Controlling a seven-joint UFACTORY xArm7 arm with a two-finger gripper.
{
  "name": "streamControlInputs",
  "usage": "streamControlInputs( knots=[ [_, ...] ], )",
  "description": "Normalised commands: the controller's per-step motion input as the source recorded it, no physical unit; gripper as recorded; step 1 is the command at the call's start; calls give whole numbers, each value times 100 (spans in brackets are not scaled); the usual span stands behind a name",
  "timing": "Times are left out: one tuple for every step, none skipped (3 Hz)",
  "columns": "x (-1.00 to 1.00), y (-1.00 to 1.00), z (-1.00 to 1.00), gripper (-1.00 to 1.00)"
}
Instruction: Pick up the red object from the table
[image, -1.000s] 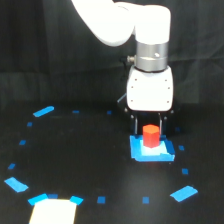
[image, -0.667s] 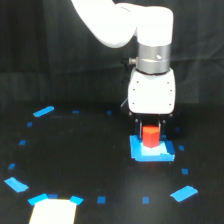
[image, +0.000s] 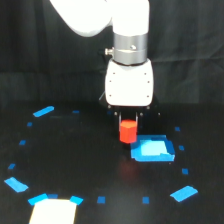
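The red object (image: 128, 131) is a small red-orange stubby block, hanging just above the black table (image: 80, 165) in the exterior view. My gripper (image: 128, 125) is shut on its upper part, and its fingers show below the white wrist housing, one on each side of the block. The block sits clear of the blue square pad (image: 152, 149), up and toward the view's left of it.
Small blue tape marks (image: 44, 111) form a ring on the table. Larger blue pieces lie at the view's lower left (image: 16, 185) and lower right (image: 184, 193). A pale rectangular patch (image: 54, 211) sits at the bottom edge. Black cloth hangs behind.
The red block has left the blue pad, lifted in my gripper. The arm has moved toward the view's left, off the pad.
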Motion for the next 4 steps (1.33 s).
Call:
streamControlInputs(
  knots=[
    [-44,-100,100,-92],
    [-61,-100,98,-97],
    [-44,-96,100,-100],
    [-36,-100,100,-93]
  ],
)
